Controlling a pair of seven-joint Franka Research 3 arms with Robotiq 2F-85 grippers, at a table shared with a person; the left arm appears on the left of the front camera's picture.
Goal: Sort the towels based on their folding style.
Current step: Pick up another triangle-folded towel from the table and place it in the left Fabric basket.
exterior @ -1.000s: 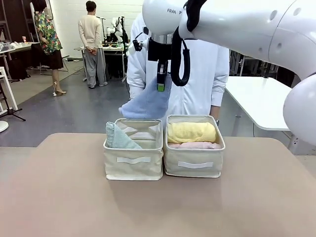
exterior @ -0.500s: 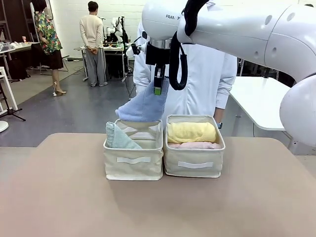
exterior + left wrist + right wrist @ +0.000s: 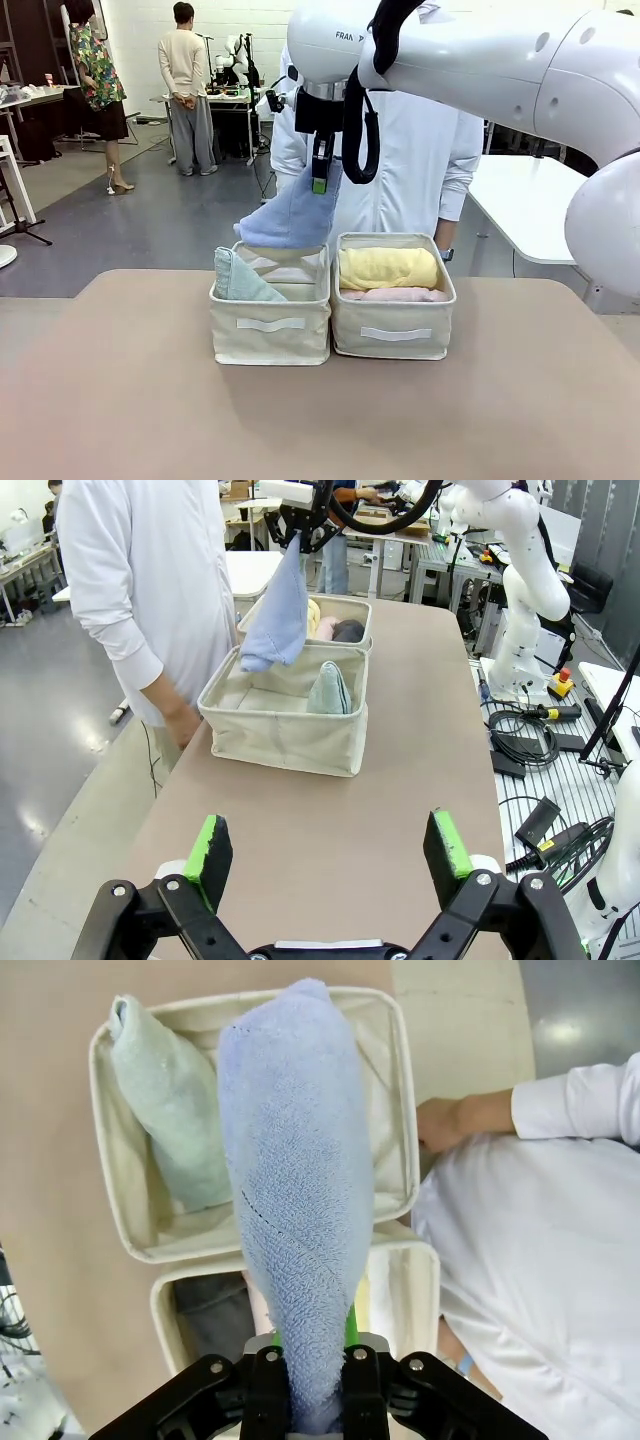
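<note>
My right gripper (image 3: 319, 183) is shut on the narrow end of the periwinkle blue cone towel (image 3: 292, 213), which hangs above the left bin (image 3: 270, 338). The wrist view shows the same blue towel (image 3: 295, 1210) dangling over that bin (image 3: 118, 1230). A pale green-grey cone towel (image 3: 239, 279) leans in the left bin's left side. The right bin (image 3: 393, 335) holds a yellow roll (image 3: 388, 267) and a pink roll (image 3: 397, 295); a dark grey roll (image 3: 213, 1312) lies there too. My left gripper (image 3: 330, 850) is open, high over the table and far from the bins (image 3: 285, 720).
A person in a white coat (image 3: 400, 165) stands right behind the bins, one hand (image 3: 450, 1120) near the left bin's far rim. The beige table (image 3: 120, 400) lies bare in front. Other people and tables stand far off at the back left.
My right gripper carried the blue towel slightly left and down over the last second; it is still moving.
</note>
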